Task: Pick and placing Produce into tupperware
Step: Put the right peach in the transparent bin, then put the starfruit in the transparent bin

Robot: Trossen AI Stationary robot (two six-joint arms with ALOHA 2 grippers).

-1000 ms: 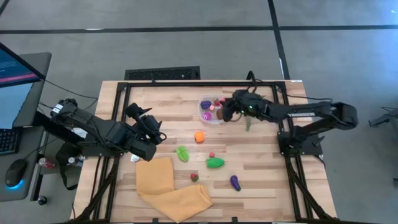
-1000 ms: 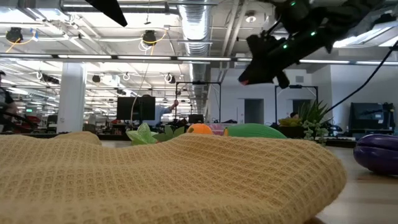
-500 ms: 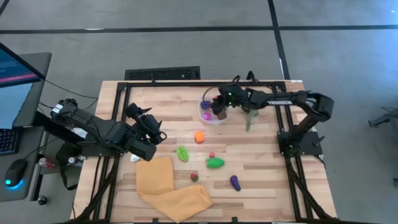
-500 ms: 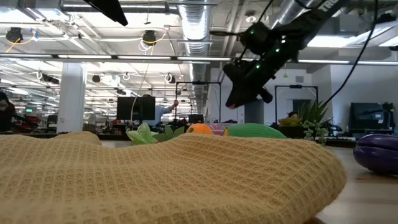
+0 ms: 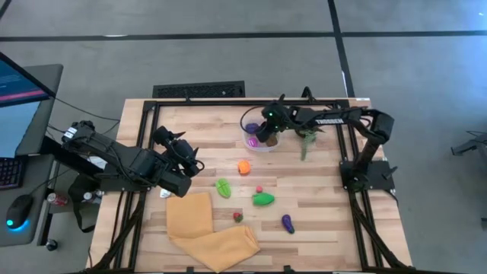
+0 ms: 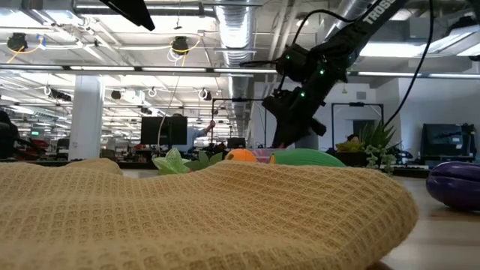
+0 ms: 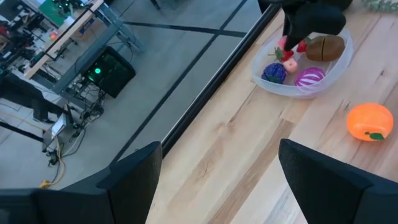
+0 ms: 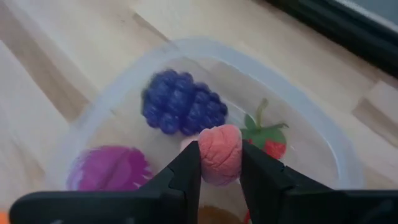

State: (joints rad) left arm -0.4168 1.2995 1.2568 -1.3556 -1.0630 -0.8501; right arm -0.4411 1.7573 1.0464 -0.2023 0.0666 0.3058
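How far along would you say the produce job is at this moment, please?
Done: the tupperware already holds purple grapes, a magenta piece and a strawberry. In hand: the right pincer is shut on a pink piece above the tub. Left: the orange, two green pieces, two small red pieces and the eggplant on the table.

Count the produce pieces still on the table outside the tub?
6: orange piece, light green piece, tiny red piece, dark green piece, red piece beside the cloth, purple eggplant. The cloth could hide more.

Grey floor (image 5: 228, 61), ceiling ducts (image 6: 240, 34)
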